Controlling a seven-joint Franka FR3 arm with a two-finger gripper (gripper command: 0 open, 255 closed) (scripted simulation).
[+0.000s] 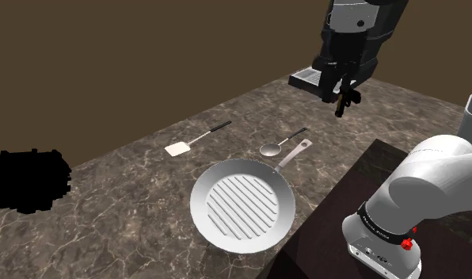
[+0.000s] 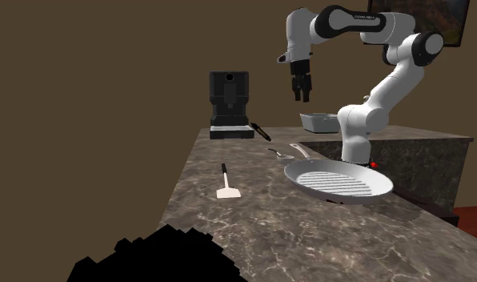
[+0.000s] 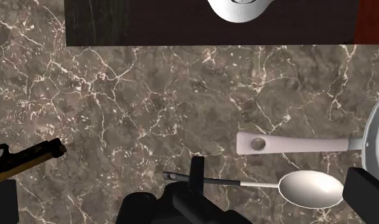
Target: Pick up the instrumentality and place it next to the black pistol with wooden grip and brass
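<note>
Dark veined marble makes the desk (image 1: 123,222), with plain brown wall behind; the hand (image 2: 301,98) hangs high over it, fingers apart and clasping nothing; well below the hand, almost straight under it, the spoon (image 3: 309,189) lies flat beside the handle of the grey grill pan (image 1: 242,204); the black pistol (image 2: 259,130) lies off to one side of the hand, by the coffee machine (image 2: 230,100); the white spatula (image 1: 179,148) lies farther off.
</note>
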